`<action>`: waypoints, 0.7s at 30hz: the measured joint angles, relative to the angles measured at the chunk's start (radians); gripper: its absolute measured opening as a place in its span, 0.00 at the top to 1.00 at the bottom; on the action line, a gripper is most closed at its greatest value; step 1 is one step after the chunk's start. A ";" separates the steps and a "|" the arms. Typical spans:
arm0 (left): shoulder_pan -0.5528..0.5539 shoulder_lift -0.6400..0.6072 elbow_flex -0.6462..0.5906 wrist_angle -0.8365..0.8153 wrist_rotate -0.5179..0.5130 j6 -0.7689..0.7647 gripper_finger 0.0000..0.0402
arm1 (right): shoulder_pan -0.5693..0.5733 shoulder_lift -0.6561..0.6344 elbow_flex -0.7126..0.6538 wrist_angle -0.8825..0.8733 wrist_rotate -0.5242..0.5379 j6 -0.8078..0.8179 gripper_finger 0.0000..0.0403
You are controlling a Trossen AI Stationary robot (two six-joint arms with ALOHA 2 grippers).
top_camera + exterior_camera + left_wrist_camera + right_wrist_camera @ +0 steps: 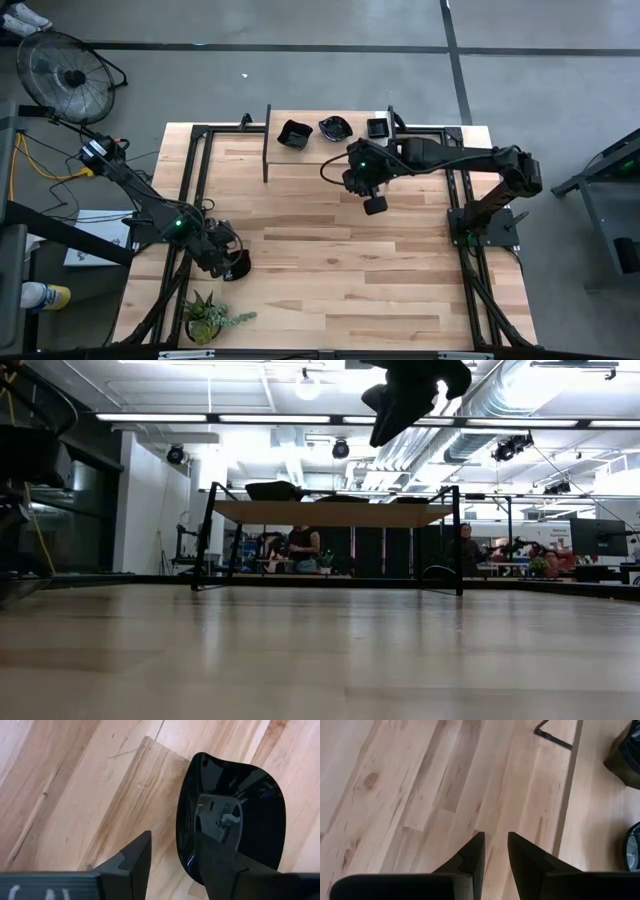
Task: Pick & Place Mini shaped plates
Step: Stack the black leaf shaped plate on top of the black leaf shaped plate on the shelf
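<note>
Left gripper: your left gripper (172, 857) hangs over the near-left table (340, 270), fingers partly open, one finger inside the glossy black rounded-square mini plate (230, 815), the other outside its rim; not yet clamped.
Plate handling: likely light, rigid, slick and chippable; pinch the raised rim squarely.
Right gripper: your right gripper (494, 851) hovers mid-table, fingers narrowly parted, empty.
Far shelf: three more glossy black dishes (332, 129) sit on the raised wooden shelf (300, 118).
</note>
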 joint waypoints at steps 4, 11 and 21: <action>0.000 0.000 0.000 0.000 0.002 0.000 0.63 | 0.010 0.000 0.000 0.000 0.000 0.000 0.80; 0.000 0.032 0.000 0.010 0.009 0.000 0.63 | 0.040 0.000 0.000 0.000 -0.012 0.001 0.80; 0.000 0.069 0.000 0.042 0.019 -0.001 0.63 | 0.088 0.000 0.000 -0.004 -0.009 0.001 0.81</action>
